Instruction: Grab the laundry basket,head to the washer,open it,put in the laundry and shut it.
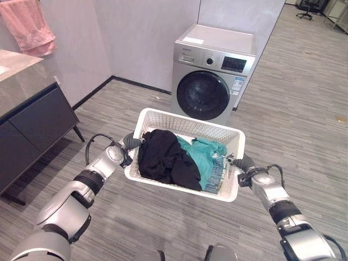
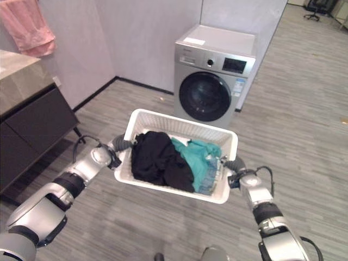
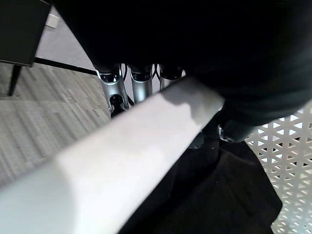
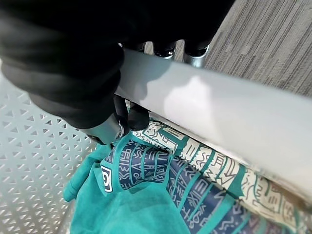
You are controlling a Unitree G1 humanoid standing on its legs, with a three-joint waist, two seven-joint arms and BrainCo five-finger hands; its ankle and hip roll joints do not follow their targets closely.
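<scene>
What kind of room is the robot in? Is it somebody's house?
Probably a laundry or bathroom corner, maybe a mock-up room. A silver washing machine stands by the wall, a pink towel hangs above a dark cabinet with a stone top, and both hands carry a white laundry basket of clothes.

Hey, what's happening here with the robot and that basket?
The robot is carrying a white laundry basket by its two short sides, left hand on one rim, right hand on the other. Inside lie a black garment and teal clothes. The washer stands ahead on the floor with its door closed.
</scene>
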